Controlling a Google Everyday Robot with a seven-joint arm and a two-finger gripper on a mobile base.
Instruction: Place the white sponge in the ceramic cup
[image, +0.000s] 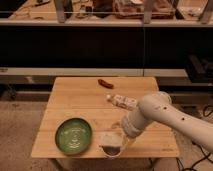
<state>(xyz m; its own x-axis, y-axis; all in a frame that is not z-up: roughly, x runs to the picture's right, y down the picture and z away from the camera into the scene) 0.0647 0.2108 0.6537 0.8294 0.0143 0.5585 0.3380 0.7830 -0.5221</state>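
Observation:
My gripper (112, 144) hangs from the white arm that reaches in from the right, well above the front edge of the wooden table (75, 102). A pale cream block, the white sponge (105, 137), shows at the gripper's left side. Right below it is a small round shape with a pale rim and a dark middle, which looks like the ceramic cup (113, 153). The gripper covers only part of the cup. I cannot tell whether the sponge is held or rests on the cup.
A green round plate (73, 135) lies at the front left, close to the cup. A white printed bottle (121, 101) lies right of the middle, by the arm. A small red object (105, 83) lies at the back. Shelving stands behind the table.

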